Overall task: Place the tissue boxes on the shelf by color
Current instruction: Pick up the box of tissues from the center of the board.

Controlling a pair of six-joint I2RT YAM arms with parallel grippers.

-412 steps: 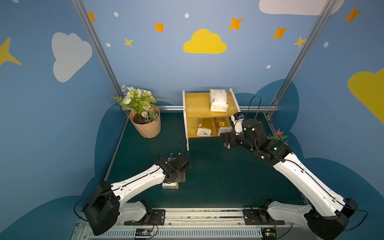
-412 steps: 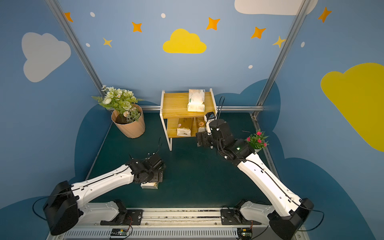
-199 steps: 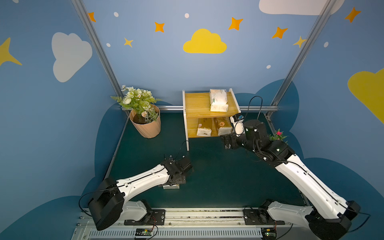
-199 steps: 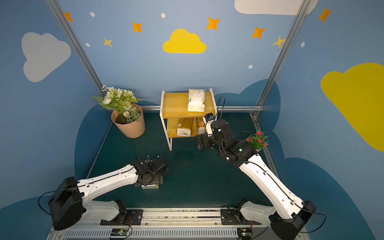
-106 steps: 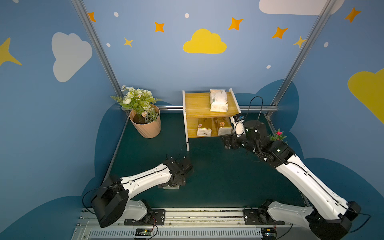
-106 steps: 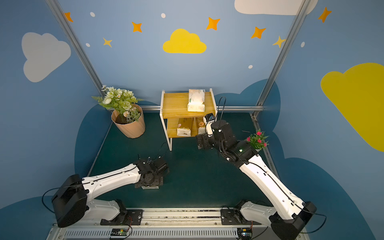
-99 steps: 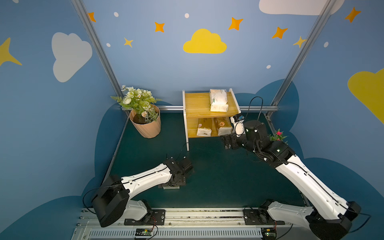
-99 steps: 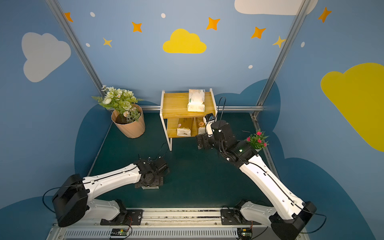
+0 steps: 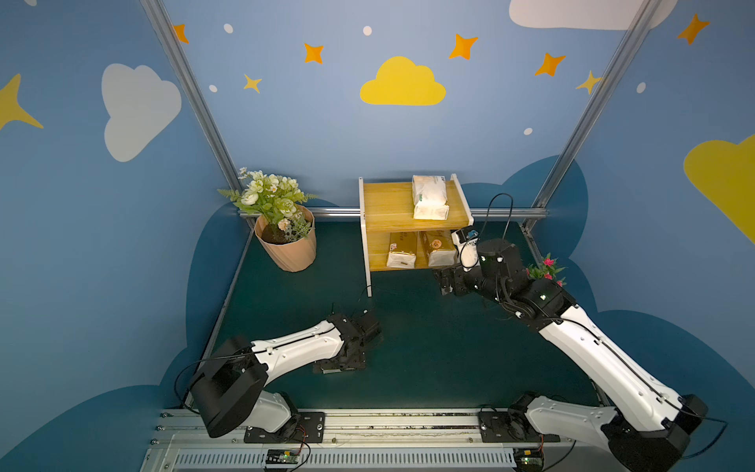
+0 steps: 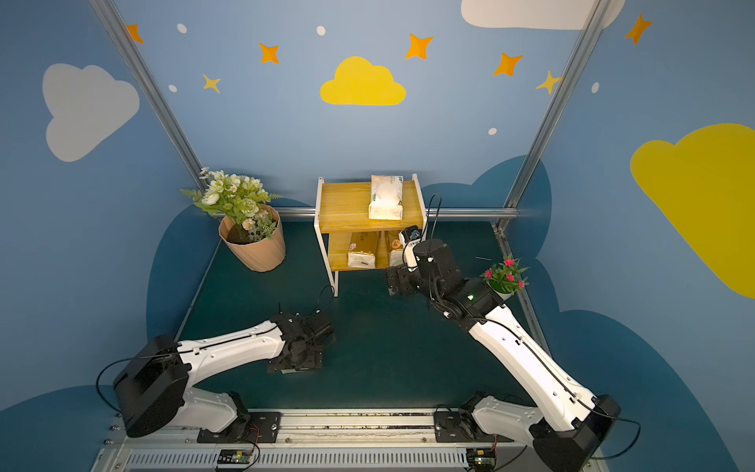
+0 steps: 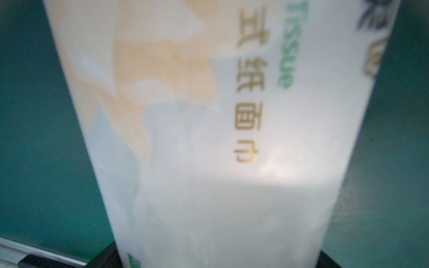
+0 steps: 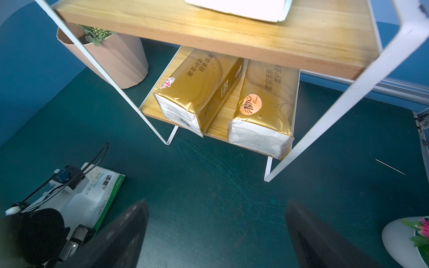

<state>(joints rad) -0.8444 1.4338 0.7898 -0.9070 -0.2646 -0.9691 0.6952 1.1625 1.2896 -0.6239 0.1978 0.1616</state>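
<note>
The shelf [image 9: 384, 206] stands at the back with one white tissue box [image 9: 429, 196] on its top board. Two gold tissue boxes [image 12: 199, 88] [image 12: 264, 99] lie side by side on the lower board. Another white tissue box [image 11: 209, 139] with green lettering lies flat on the green mat. My left gripper [image 9: 343, 361] is down over it, open, one finger on each side of it. In both top views the gripper hides most of that box. My right gripper [image 12: 217, 206] hovers open in front of the lower board, with nothing between its fingers.
A peach flowerpot [image 9: 286, 249] with white flowers stands left of the shelf. A small white pot with pink flowers [image 10: 504, 278] sits by my right arm. A thin stick [image 12: 390, 167] lies on the mat. The arms' base rail [image 9: 367, 425] runs along the front.
My left gripper has sunk lower over the white box on the mat and now covers more of it. The right arm has hardly moved.
</note>
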